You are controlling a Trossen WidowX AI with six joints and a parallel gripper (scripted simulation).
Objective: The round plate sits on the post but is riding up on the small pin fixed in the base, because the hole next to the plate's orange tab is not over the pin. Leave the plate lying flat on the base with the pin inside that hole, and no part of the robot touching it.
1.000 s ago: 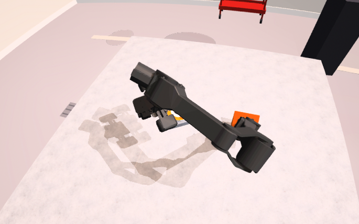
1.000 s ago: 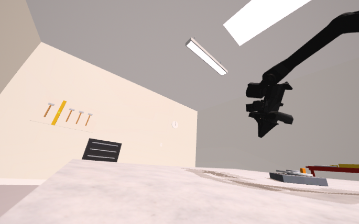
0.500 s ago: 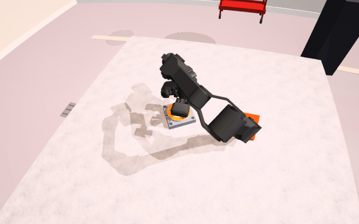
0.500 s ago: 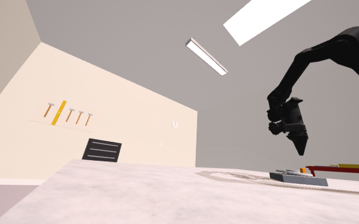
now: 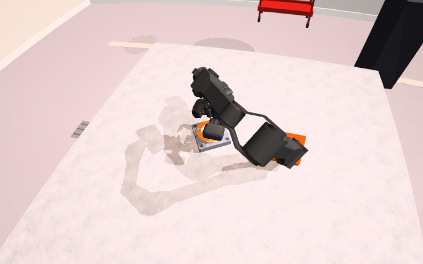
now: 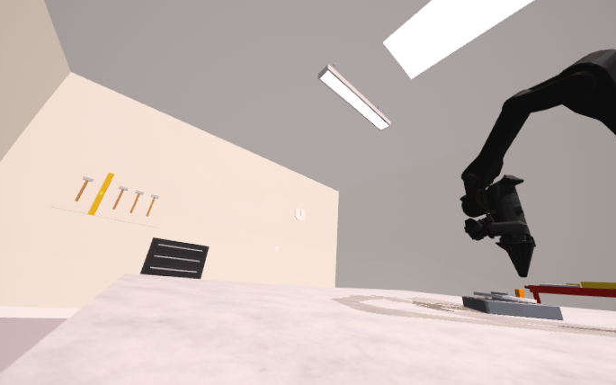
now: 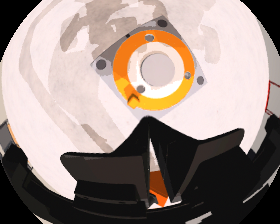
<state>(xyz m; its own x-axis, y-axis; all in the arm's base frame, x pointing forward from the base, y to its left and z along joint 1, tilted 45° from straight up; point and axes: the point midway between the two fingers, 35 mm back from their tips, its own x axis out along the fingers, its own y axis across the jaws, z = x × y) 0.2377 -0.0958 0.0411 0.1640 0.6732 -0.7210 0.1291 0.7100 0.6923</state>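
The claw [image 6: 521,267] is hanging pinched shut on nothing, just above the round plate [image 7: 184,83], which is sitting on the grey base [image 6: 515,307] on the counter [image 5: 272,203]. If it is pushing down off-centre, it is risking jamming the plate harder against the pin; the orange tab [image 7: 131,95] is looking misaligned.

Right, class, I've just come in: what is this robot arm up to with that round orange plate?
The arm's gripper hangs just above the plate, shut and holding nothing, fingers pointing down. The plate sits on the white post on the grey base. Nothing touches it yet. From the side it seems to ride slightly tilted. Its orange tab points toward the gripper in the wrist view. The pin can't be made out.
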